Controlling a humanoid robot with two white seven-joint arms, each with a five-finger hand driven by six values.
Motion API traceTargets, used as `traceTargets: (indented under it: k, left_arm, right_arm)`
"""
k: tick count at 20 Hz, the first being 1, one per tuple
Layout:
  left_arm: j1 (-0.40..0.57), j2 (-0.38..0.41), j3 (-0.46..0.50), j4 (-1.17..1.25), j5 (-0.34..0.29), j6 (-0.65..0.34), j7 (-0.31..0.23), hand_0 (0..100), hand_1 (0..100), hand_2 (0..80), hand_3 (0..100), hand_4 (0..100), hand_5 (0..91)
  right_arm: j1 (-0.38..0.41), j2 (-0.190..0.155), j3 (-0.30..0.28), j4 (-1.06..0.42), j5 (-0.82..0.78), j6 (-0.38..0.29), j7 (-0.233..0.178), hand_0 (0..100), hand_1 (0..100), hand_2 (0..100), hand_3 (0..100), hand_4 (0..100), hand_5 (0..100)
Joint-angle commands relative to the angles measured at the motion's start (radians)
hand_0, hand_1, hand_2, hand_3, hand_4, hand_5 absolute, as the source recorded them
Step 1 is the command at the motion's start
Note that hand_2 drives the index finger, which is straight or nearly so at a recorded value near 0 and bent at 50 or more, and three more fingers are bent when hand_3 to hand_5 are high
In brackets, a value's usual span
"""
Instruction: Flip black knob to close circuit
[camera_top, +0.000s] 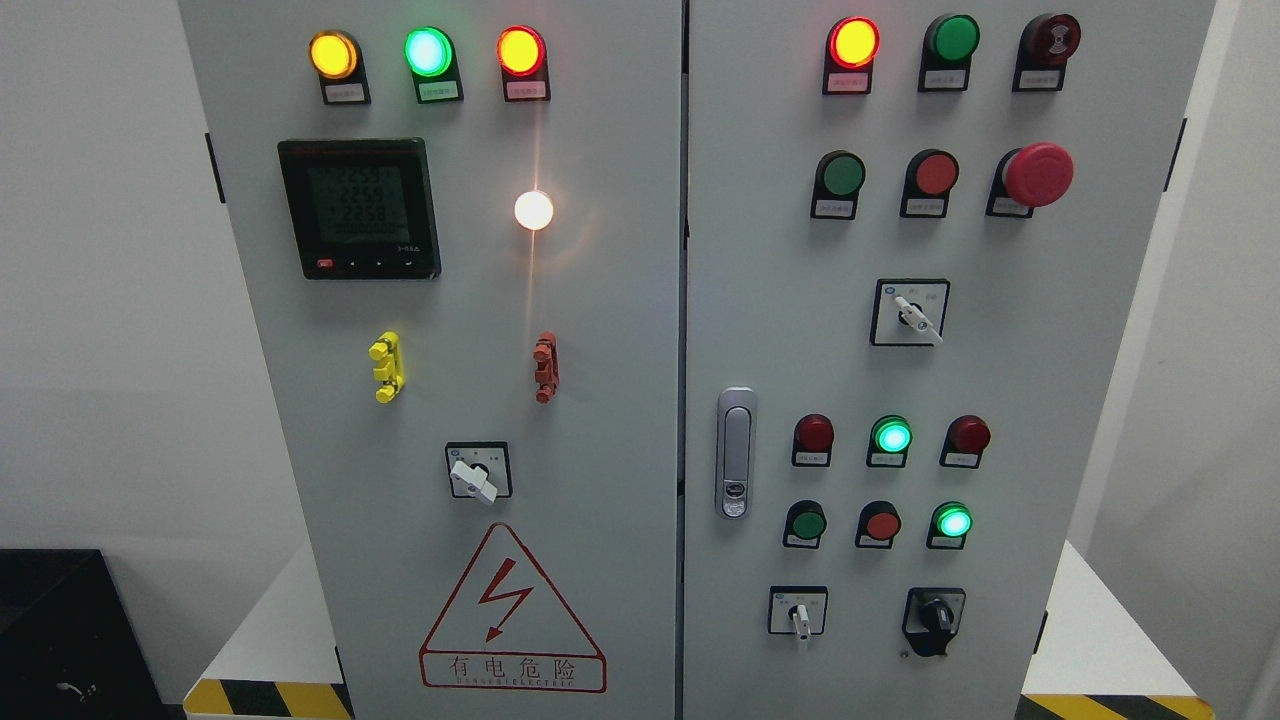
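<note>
- Black knob (935, 617) sits at the lower right of the frame, on the right door of the grey cabinet (600, 300), in the bottom row of controls. Its grip appears to point up and slightly left; the exact position is hard to read against its dark surround.
- Neither hand is in view, so whether the fingers are apart, together or clamped on anything cannot be told.
- Step in hand, as judged: none begun. The knob is untouched and the approach is yet to be made.
- Next move calls for a hand to reach the lower right of the panel, pinch the raised grip of the knob and rotate it. Direction of turn cannot be confirmed; the label print is too small.
- Nearby items: a white-handled selector (799, 614) just left of the knob, and a lit green lamp (953, 522) directly above. Either could be bumped on approach.
- A door handle (735, 452) stands further left, well apart.
- The red mushroom button (1036, 174) at upper right is far from the working area.
- Nothing covers the knob; access is open from the front.
</note>
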Motion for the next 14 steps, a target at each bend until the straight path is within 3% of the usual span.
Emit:
traceTargets:
  k: [1,9,14]
  left_arm:
    - [0.022,0.000,0.000,-0.023,0.000,-0.001,0.000,12,56,0.0,0,0,0.0]
    - [0.022,0.000,0.000,-0.023,0.000,-0.001,0.000,12,56,0.0,0,0,0.0]
    - [0.022,0.000,0.000,-0.023,0.000,-0.001,0.000,12,56,0.0,0,0,0.0]
  right_arm:
    - [0.000,0.001,-0.004,0.004,0.000,0.000,0.016,0,12,0,0,0,0]
    - [0.000,0.007,-0.007,0.003,-0.005,-0.023,0.017,0,13,0,0,0,0]
    - [0.011,0.013,-0.008,-0.081,0.003,-0.023,0.017,0,13,0,0,0,0]
